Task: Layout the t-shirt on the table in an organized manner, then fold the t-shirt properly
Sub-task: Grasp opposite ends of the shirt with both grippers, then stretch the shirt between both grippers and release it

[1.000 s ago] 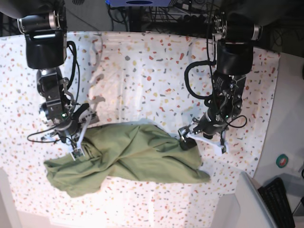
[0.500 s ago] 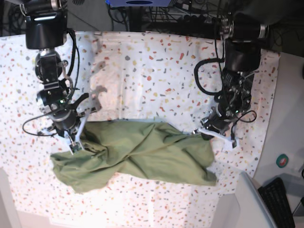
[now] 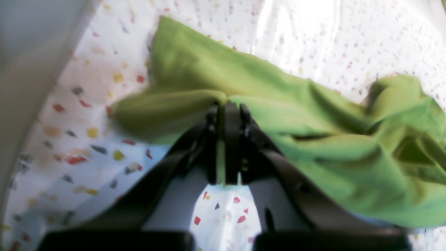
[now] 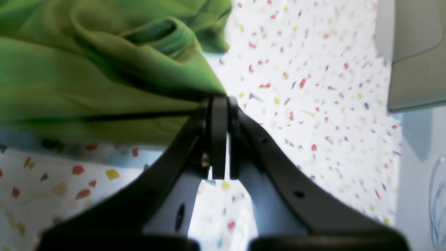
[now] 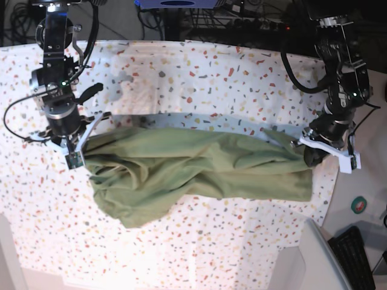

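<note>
Speckled table: t-shirt stretched btwn both clamped end effectors.

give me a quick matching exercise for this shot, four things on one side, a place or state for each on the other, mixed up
Things:
1. left claw
2. right claw
3. t-shirt
4. table

Places or states:
A. covered by a white cloth with coloured flecks
B. stretched out between the two claws, still wrinkled
C. shut on the t-shirt's edge at the right side of the base view
D. shut on the t-shirt's edge at the left side of the base view

Pairs: 1-C, 2-D, 3-B, 4-A
</note>
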`<action>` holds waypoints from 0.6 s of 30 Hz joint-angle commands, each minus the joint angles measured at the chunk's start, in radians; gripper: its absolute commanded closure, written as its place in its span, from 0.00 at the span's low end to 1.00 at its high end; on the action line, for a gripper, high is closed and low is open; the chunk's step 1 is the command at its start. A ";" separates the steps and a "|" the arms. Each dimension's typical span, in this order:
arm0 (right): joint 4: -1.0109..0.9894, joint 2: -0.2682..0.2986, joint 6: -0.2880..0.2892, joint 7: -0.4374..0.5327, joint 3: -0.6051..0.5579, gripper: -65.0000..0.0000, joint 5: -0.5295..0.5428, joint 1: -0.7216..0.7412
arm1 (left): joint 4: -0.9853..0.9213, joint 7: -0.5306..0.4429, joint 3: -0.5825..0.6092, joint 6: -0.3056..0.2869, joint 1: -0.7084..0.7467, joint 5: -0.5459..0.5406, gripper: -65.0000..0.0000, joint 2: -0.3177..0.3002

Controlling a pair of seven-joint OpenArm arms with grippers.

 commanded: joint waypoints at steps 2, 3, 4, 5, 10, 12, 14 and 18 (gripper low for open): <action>0.059 0.004 -0.010 -0.026 0.002 1.00 -0.007 0.056 | 0.023 0.016 0.006 -0.010 -0.084 -0.015 1.00 -0.001; 0.061 0.004 -0.010 -0.061 0.002 1.00 -0.007 0.088 | 0.014 0.029 0.011 -0.010 -0.118 -0.015 1.00 0.000; 0.051 0.004 -0.010 -0.095 0.005 1.00 -0.007 0.126 | -0.013 0.030 0.013 -0.009 -0.150 -0.015 1.00 0.002; 0.030 0.006 -0.010 -0.126 0.006 1.00 -0.007 0.160 | -0.045 0.030 0.013 -0.009 -0.176 -0.015 1.00 0.010; -0.188 0.010 -0.010 -0.212 0.008 1.00 -0.007 0.272 | -0.280 0.023 0.092 -0.009 -0.274 0.125 1.00 0.023; -0.260 0.012 -0.010 -0.181 0.008 1.00 -0.007 0.275 | -0.352 0.016 0.138 -0.009 -0.274 0.174 1.00 0.023; -0.329 0.012 -0.010 -0.138 0.008 1.00 -0.007 0.280 | -0.415 -0.034 0.163 -0.009 -0.271 0.177 1.00 0.023; -0.433 0.012 -0.016 -0.086 0.009 1.00 -0.010 0.323 | -0.508 -0.128 0.174 -0.009 -0.271 0.177 1.00 0.023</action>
